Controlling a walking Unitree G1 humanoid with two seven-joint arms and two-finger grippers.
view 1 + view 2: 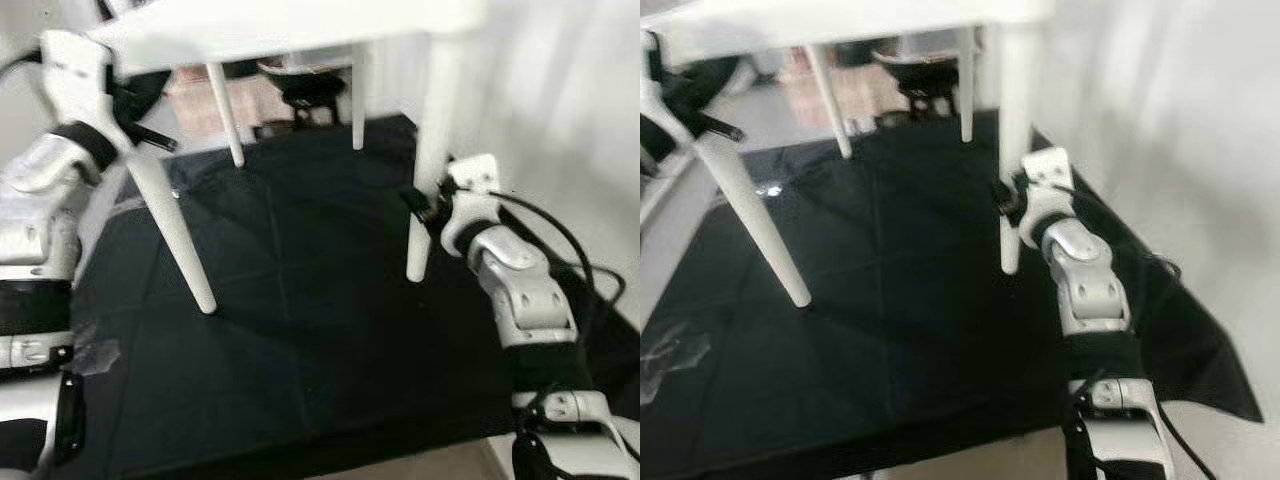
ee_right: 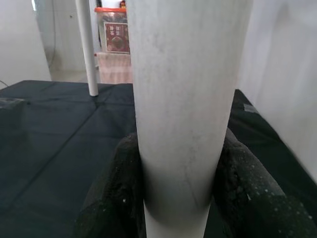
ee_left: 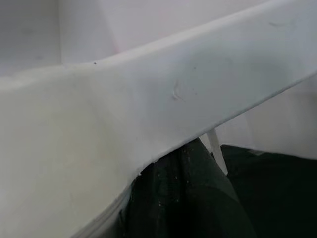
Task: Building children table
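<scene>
Left eye view shows me the white table upright across the top of the frame, all four legs fitted over the black mat, right gripper clamped on the near-right leg, left gripper shut and empty by the near-left leg; I judge only setting down remains.

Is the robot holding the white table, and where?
Yes. The right gripper clamps a table leg partway down; the left gripper is only up against the table by the leg opposite, near its top.
</scene>
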